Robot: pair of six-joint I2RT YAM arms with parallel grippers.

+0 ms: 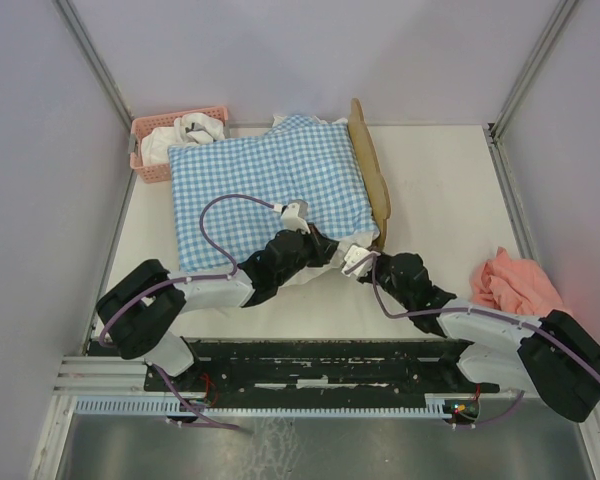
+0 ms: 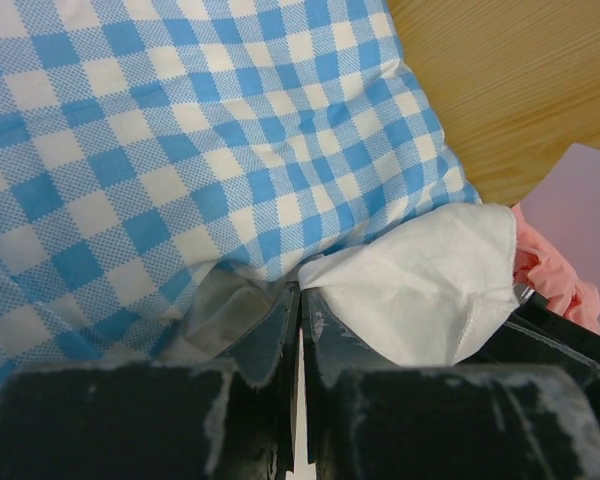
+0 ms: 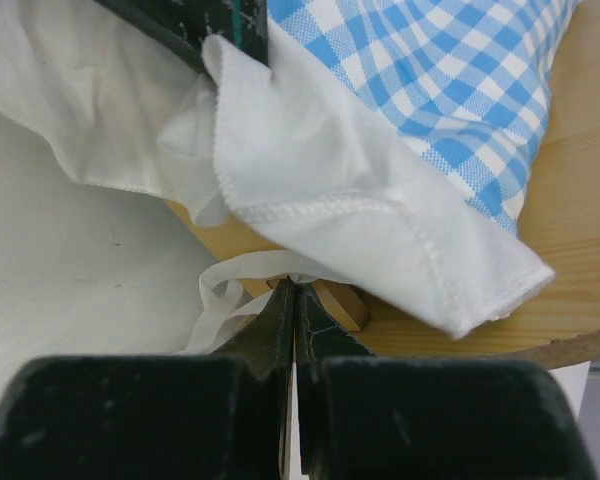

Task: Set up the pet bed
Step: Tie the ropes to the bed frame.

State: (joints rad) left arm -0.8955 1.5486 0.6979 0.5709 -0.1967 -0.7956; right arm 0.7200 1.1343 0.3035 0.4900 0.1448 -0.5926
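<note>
The pet bed lies across the table, its wavy wooden headboard (image 1: 375,180) (image 2: 510,90) (image 3: 570,260) on the right. Blue-white gingham bedding (image 1: 265,185) (image 2: 180,150) (image 3: 440,90) with a white ruffle (image 2: 420,290) (image 3: 320,170) covers the frame. My left gripper (image 1: 332,250) (image 2: 300,295) is shut on the bedding's edge at the near right corner, where the gingham meets the ruffle. Just to its right, my right gripper (image 1: 365,250) (image 3: 294,285) is shut on a thin white tie ribbon (image 3: 230,275) by the bed's wooden corner. The bed's base is hidden under the bedding.
A pink basket (image 1: 145,160) holding white cloth (image 1: 195,128) stands at the back left, touching the bedding. A salmon-pink cloth (image 1: 515,285) (image 2: 555,270) lies crumpled at the right, near the right arm. Metal frame posts and grey walls close in the table.
</note>
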